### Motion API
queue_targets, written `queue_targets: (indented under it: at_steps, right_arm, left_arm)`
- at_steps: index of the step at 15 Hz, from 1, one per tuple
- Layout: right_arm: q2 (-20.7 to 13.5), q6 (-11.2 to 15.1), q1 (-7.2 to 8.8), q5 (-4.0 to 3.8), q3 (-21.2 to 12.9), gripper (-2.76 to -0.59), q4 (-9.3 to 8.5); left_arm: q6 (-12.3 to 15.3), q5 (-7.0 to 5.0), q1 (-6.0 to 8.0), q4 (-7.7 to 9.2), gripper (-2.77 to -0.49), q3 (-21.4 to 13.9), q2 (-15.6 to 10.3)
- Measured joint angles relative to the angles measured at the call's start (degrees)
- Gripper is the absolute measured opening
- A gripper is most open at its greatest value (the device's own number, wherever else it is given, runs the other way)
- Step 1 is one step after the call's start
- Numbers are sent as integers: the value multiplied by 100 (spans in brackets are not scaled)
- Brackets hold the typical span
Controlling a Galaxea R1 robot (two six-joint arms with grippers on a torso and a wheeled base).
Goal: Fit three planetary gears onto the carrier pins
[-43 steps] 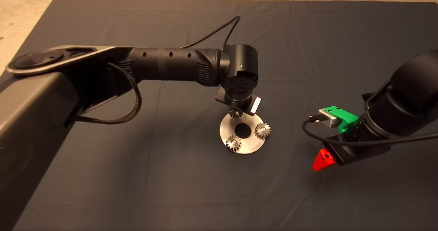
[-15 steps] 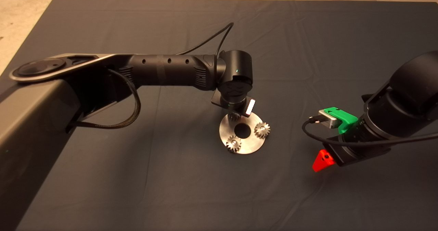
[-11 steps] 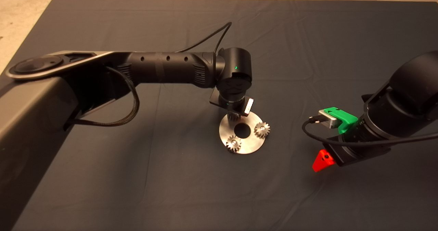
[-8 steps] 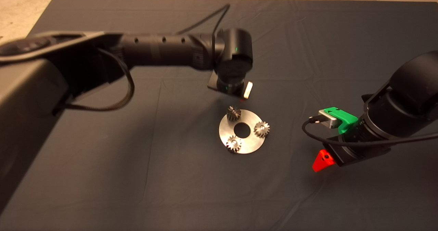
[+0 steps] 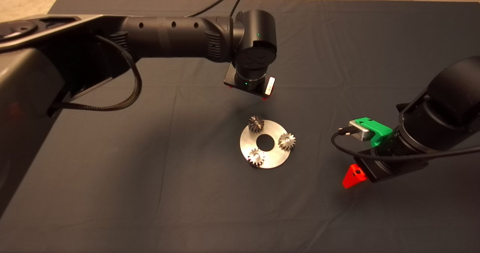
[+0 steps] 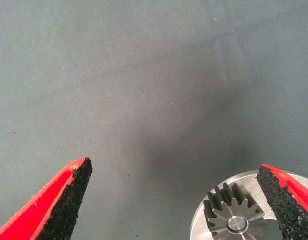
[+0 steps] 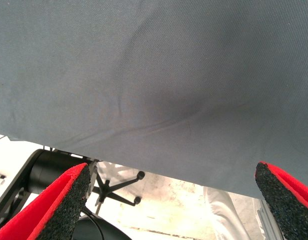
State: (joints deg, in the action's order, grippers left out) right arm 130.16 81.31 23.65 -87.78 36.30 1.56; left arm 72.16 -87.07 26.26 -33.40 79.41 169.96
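A flat silver carrier disc point(image 5: 275, 157) with a large centre hole lies mid-mat. Three planetary gears sit on its pins: one at the far edge point(image 5: 256, 123), one at the right point(image 5: 287, 141), one at the near edge point(image 5: 256, 157). The pins show only as bright tips in the gear centres. My left gripper point(image 5: 262, 95) hangs above the mat just beyond the disc, open, nothing between its fingers. In the left wrist view point(image 6: 173, 200) the far gear point(image 6: 233, 220) and disc rim point(image 6: 201, 227) show beside one pad point(image 6: 271, 200). My right gripper point(image 5: 352, 176) waits at the right, open point(image 7: 173, 200).
The dark mat point(image 5: 150, 193) covers the table, with pale floor point(image 5: 22, 5) beyond its far left edge. A black cable point(image 5: 348, 150) loops off the right wrist. The right wrist view shows the mat's edge and a chair base point(image 7: 119, 187) on the floor.
My left gripper let go of the far gear on its pin, then rose and pulled back away from the disc. The right arm has not moved.
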Motion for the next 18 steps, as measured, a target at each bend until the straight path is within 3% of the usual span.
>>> queue_targets:
  at_steps: [2,4,5,7,9,11,14,15,18]
  right_arm:
    - [0,2,0,0,-1,-89,0]
    - [2,121,0,-3,-41,-89,4]
    - [5,225,0,-4,-121,-89,5]
    - [150,509,2,-13,-304,-89,33]
    - [419,903,24,-3,-412,-89,96]
    - [750,1482,116,-6,-500,-89,177]
    - [1329,2505,452,-6,-709,-89,345]
    - [1535,2843,570,-6,-800,-89,373]
    - [2009,3375,851,-2,-1009,-89,422]
  left_arm:
    - [56,2,0,-5,-89,-146,-78]
    - [350,2,0,-2,-89,-717,-381]
    - [545,2,0,0,-89,-1161,-602]
    - [1083,-19,4,66,-89,-2128,-1067]
    - [1970,-23,15,130,-89,-3108,-1447]
    - [2788,-21,42,384,-89,-3897,-1734]
    - [3854,-33,213,811,-89,-4460,-1952]
    - [4037,-37,254,1025,-89,-4558,-1971]
    - [4458,-34,442,1839,-89,-4877,-2010]
